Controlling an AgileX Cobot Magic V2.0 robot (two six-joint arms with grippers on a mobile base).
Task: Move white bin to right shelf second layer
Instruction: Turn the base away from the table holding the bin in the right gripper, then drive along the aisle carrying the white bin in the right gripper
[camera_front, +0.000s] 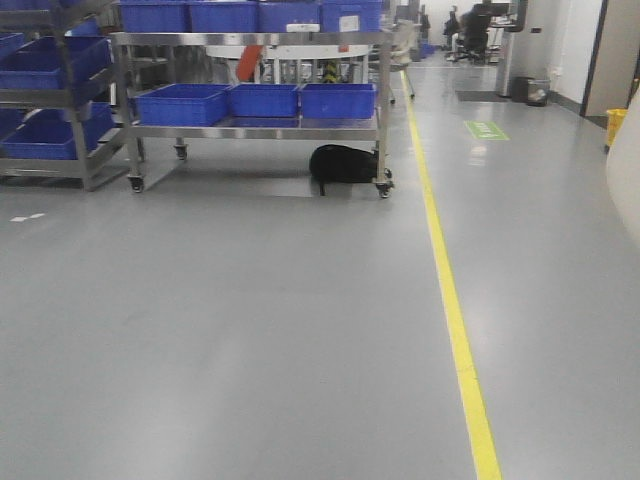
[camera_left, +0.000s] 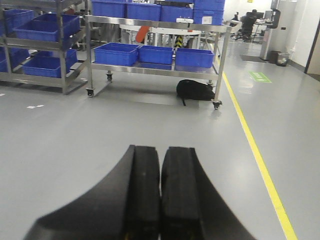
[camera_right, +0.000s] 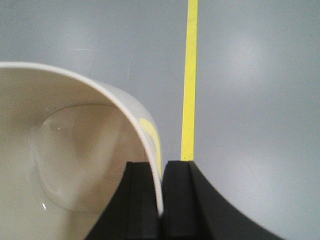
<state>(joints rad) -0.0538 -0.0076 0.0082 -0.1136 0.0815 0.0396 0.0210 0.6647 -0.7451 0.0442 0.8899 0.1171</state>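
Note:
My right gripper (camera_right: 161, 165) is shut on the wall of the white bin (camera_right: 65, 150), one finger inside the rim and one outside. The bin is glossy cream-white, and its open mouth and rounded base fill the left of the right wrist view, held above the grey floor. Its edge also shows at the right side of the front view (camera_front: 627, 165). My left gripper (camera_left: 160, 150) is shut and empty, pointing over the floor towards the racks. No shelf level with white rollers is in view.
A steel rack on casters (camera_front: 250, 131) holding blue crates (camera_front: 262, 100) stands ahead, with a black bag (camera_front: 343, 163) under it. Another rack with crates (camera_front: 50, 150) stands at the left. A yellow floor line (camera_front: 450, 300) runs forward on the right.

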